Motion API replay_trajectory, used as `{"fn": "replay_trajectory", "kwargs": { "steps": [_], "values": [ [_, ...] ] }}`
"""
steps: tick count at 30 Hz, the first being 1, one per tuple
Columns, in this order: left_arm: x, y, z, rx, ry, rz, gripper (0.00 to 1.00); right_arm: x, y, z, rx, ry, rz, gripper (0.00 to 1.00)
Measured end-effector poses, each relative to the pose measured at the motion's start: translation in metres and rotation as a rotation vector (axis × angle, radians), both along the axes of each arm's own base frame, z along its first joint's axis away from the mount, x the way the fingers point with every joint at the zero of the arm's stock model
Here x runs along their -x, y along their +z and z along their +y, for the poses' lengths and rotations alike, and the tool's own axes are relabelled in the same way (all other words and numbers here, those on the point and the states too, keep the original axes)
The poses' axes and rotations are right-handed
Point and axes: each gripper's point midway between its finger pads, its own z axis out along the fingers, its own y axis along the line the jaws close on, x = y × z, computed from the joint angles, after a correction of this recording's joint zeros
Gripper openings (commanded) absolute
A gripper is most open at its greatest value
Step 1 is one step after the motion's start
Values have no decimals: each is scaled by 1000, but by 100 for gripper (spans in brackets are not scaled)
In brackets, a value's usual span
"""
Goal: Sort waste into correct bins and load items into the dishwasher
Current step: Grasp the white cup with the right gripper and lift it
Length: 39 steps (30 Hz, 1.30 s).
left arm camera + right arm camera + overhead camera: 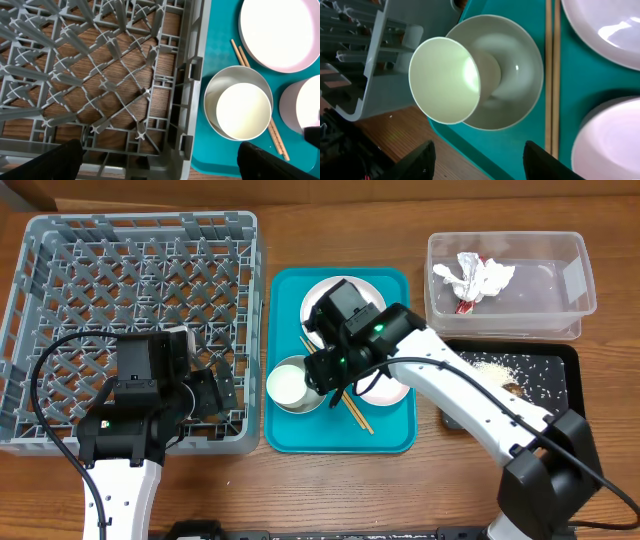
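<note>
Teal serving tray [388, 436], at the centre of the table, carries all the tableware: the white cup [445, 80] stands nested in the grey bowl [520, 75] in the tray's near-left part, the chopsticks [551, 75] lie just right of that bowl, the white plate [320, 293] sits at the far end and the pink bowl [610, 145] to the right. We read the right gripper [482, 160] as half open, hanging beside the cup and bowl with nothing between its fingers. The left gripper [160, 159] is spread wide and empty above the near-right corner of the dish rack [130, 222], which holds nothing yet. The napkin [478, 275] and red packet [466, 306] lie in the clear tub [578, 292], and rice grains [490, 365] lie in the black tray [572, 395], so we judge loading to be the step in hand, starting with the cup. To do it well, we place one finger inside the cup and one outside, close on its wall only, and lift straight up until the base clears the bowl's rim. This way the bowl is not dragged and the chopsticks are not knocked. We then carry the cup left over the rack wall and seat it between pegs before opening.
</note>
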Motion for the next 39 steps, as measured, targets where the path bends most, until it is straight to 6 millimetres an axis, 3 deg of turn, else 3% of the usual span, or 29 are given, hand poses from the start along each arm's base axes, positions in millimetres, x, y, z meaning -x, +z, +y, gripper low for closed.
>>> {"fn": "replay_trajectory", "kwargs": {
  "steps": [10, 13, 31, 39],
  "values": [
    [0, 0, 0, 0, 0, 1, 100, -8, -39, 10, 35, -79, 70, 49],
    [0, 0, 0, 0, 0, 1, 100, -10, -47, 11, 40, -93, 82, 42],
    [1, 0, 0, 0, 0, 3, 100, -10, -55, 11, 52, -175, 131, 19],
    [1, -1, 0, 0, 0, 5, 100, -7, -56, 8, 66, -206, 157, 4]
  ]
}}
